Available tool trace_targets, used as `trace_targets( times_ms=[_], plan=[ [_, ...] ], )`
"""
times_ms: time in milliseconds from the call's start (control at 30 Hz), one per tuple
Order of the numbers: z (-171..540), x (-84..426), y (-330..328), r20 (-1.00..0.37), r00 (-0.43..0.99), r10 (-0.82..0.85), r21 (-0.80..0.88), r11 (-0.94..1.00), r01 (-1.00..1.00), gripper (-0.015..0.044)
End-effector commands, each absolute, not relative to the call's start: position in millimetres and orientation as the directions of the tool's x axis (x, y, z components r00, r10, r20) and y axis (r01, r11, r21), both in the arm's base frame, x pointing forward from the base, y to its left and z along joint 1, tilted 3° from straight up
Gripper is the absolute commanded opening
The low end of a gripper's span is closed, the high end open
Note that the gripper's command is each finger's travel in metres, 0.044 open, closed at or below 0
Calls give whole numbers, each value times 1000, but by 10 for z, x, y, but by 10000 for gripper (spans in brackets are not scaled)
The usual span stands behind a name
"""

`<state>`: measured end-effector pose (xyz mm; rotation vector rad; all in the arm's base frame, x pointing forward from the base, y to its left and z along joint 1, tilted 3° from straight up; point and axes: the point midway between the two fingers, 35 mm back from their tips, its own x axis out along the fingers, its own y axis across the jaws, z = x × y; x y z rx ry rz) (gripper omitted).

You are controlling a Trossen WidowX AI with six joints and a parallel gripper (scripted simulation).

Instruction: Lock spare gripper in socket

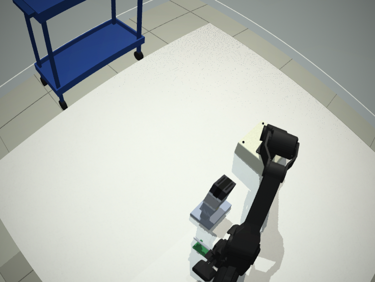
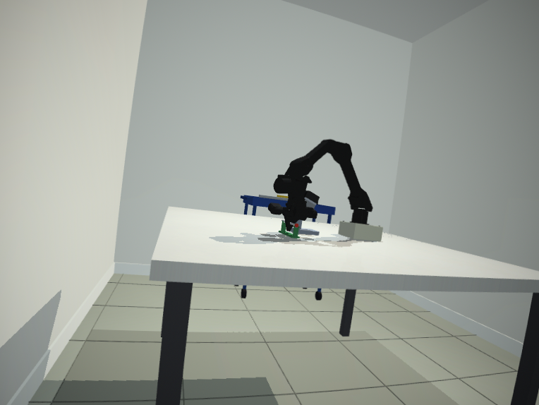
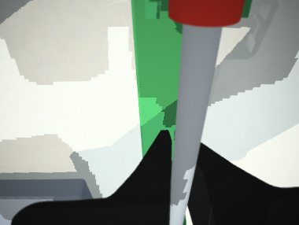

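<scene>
The lock pin (image 1: 201, 243) (image 3: 197, 79) (image 2: 296, 225), a thin grey rod with a red head (image 3: 206, 12), lies along a green rack (image 1: 200, 249) (image 2: 295, 233) (image 3: 155, 59). My gripper (image 2: 289, 228) (image 3: 171, 137) is shut on the pin's shaft, low over the rack between its uprights. The pin is out of the mount. The grey mount (image 1: 222, 212) stands beside the rack; its base edge (image 3: 43, 189) shows in the wrist view. The black spare gripper (image 1: 224, 184) (image 2: 312, 197) appears to sit tilted on the mount's socket. The socket's pin hole is not clear. The fingertips are hidden in the top view.
The arm's pale base block (image 1: 250, 157) (image 2: 360, 231) stands behind the mount. The arm reaches close past the mount's side. A blue cart (image 1: 91, 51) (image 2: 261, 202) stands on the floor beyond the white table (image 1: 121, 151) (image 2: 209, 255).
</scene>
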<state>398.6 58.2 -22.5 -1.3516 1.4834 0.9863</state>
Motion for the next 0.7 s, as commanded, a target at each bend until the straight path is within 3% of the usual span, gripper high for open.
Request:
trace_targets(
  times_ms=[0,667],
  plan=[
    [-104,4002,600,-955,-24,-296,-3,92,-996,0],
    [373,4001,609,-954,-19,-300,-8,89,-996,0]
  ],
)
